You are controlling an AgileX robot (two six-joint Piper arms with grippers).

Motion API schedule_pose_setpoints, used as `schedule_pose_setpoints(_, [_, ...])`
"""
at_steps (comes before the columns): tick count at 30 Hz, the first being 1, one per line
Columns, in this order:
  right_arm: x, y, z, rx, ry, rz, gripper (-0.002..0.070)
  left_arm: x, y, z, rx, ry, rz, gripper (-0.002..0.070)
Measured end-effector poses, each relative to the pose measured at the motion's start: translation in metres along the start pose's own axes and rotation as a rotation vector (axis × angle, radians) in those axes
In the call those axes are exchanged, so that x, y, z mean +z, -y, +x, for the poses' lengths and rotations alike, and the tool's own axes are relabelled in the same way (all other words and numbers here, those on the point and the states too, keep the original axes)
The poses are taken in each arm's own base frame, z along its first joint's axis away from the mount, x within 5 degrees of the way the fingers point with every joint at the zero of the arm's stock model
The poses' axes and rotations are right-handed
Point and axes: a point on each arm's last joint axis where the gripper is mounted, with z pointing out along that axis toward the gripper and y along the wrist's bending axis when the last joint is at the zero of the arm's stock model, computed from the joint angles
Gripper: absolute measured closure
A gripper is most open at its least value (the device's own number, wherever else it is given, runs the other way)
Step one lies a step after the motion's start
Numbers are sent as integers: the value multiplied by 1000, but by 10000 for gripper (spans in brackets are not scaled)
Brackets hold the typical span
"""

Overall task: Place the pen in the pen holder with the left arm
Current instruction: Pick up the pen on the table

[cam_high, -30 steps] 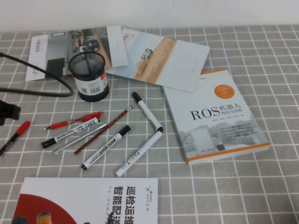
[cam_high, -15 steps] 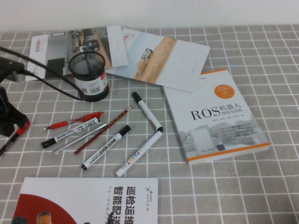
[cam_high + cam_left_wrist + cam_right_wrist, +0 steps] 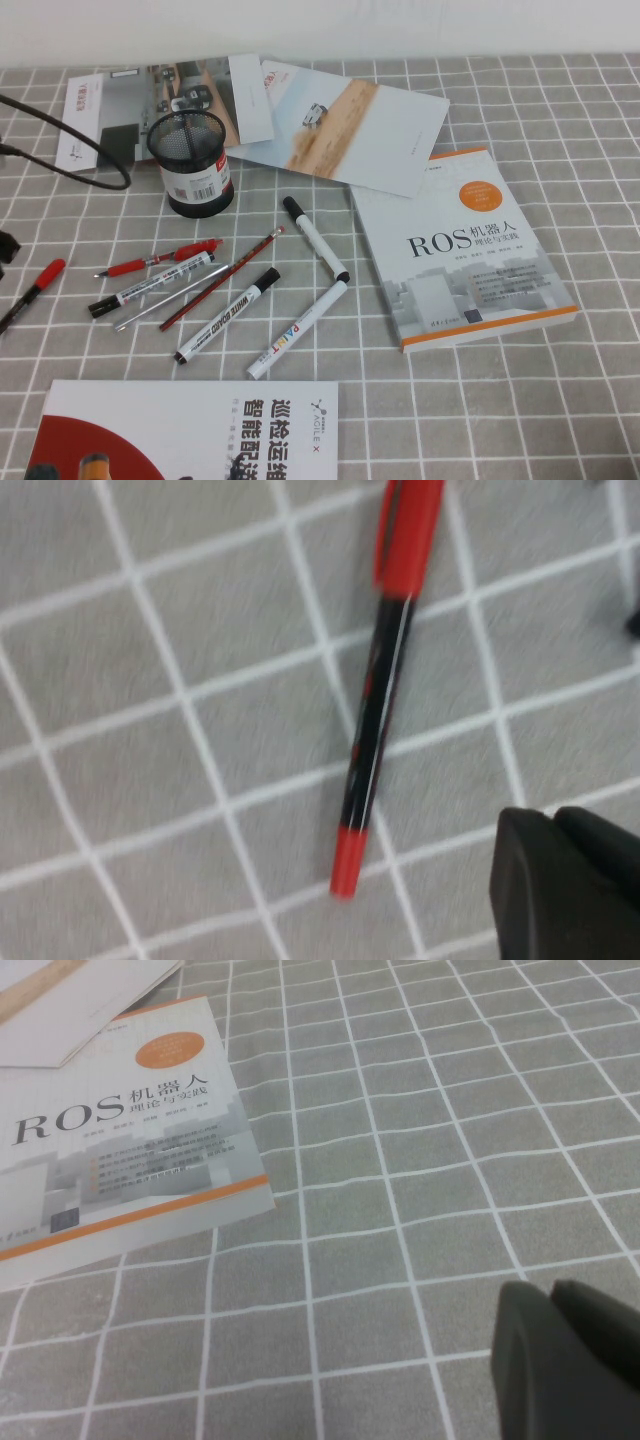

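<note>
High view: the pen lies at the far left edge of the frame, mid-height, red cap end pointing up-right, dark barrel running down-left and cut off by the frame edge. Long axis is a diagonal, lower-left to upper-right. The left gripper shows only as a dark bit at the left edge, just above the pen's cap; can't tell if fingers are apart or closed. The pen holder stands upright in the upper left, well apart from the pen, up and to the right of it. Between them: bare checked tablecloth and a loose black cable looping near the holder, a snag risk on the carry. The cluster of other pens and markers sits right of the pen, apart from it, so there's room around the target. Right arm not in this view; left arm is clearly nearer.

Left wrist view: pen fills mid-frame, lying flat on the cloth, near vertical with a slight tilt, nothing touching it. A black gripper part sits in the lower-right corner, beside the pen's lower end, not over it. Judgement: needs to shift sideways onto the barrel and close across the long axis.

Right wrist view: the right gripper shows as a black part in the lower-right corner over bare cloth, near the ROS book; finger state can't be told. Looks parked.
</note>
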Motion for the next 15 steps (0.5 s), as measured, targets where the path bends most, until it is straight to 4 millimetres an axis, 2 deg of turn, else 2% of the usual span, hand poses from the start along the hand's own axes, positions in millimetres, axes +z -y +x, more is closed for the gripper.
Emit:
schedule_pose_setpoints(3, [0,0,0,0,0,0,691,0,0,-3,12,32,-2,677])
schedule_pose_setpoints(5, [0,0,0,0,0,0,691,1,1,-5,28,37,-1,645])
schedule_pose_setpoints(11, [0,0,0,0,0,0,691,18,-4,-7,39,2,7,431])
schedule_pose_setpoints(15, [0,0,0,0,0,0,691,27,-7,-8,52,-24,-7,384])
